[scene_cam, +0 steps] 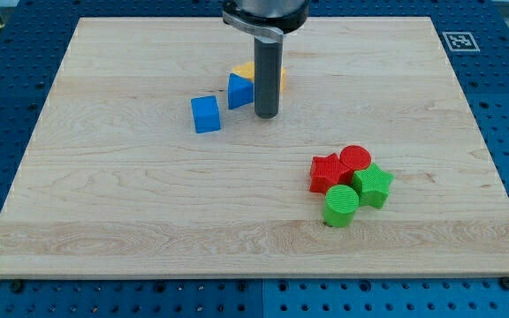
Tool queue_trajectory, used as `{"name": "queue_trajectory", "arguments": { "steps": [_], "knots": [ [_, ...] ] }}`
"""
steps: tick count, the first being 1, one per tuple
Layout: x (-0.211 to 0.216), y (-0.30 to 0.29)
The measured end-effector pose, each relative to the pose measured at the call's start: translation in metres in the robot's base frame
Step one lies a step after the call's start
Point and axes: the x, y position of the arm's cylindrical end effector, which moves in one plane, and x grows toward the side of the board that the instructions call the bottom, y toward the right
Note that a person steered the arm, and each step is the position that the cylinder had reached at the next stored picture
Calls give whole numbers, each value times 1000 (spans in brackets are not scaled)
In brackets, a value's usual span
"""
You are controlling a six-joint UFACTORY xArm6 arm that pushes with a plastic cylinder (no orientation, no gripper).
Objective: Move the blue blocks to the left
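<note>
A blue cube (206,114) lies on the wooden board (148,203), left of centre toward the view's top. A blue triangular block (239,90) lies just right of it and a little higher, touching a yellow block (247,71) that the rod partly hides. My tip (266,116) stands on the board right beside the blue triangular block, on its right side, and about a block's width right of the blue cube.
A cluster lies at the view's lower right: a red star-like block (327,172), a red cylinder (355,159), a green star block (374,185) and a green cylinder (342,205). A tag (458,40) marks the board's top right corner.
</note>
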Motion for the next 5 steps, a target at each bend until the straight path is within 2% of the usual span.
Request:
{"name": "queue_trajectory", "arguments": {
  "steps": [1, 5],
  "knots": [
    [-13, -1],
    [-16, -46]
  ]
}}
